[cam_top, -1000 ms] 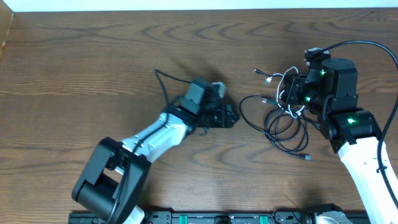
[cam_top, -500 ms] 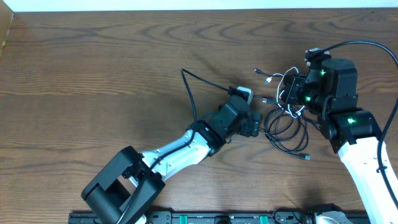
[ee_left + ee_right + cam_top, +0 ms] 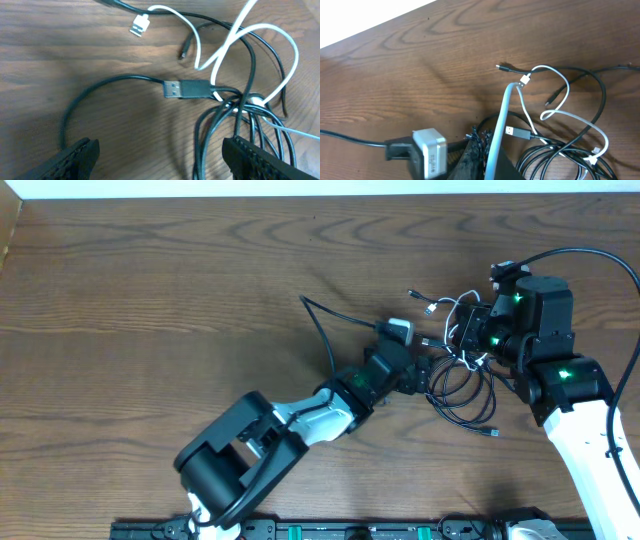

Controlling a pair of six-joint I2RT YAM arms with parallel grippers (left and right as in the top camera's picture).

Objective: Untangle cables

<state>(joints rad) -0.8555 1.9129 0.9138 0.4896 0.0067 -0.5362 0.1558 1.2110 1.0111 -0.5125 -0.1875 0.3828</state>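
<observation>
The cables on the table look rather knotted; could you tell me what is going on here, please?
Two robot arms are working on a tangle of thin black and white cables on the wooden table. The left gripper is open at the tangle's left edge, its fingers spread either side of a black USB plug without touching it. The right gripper is shut at the upper right, by the white cable; whether it pinches a cord is unclear.
</observation>
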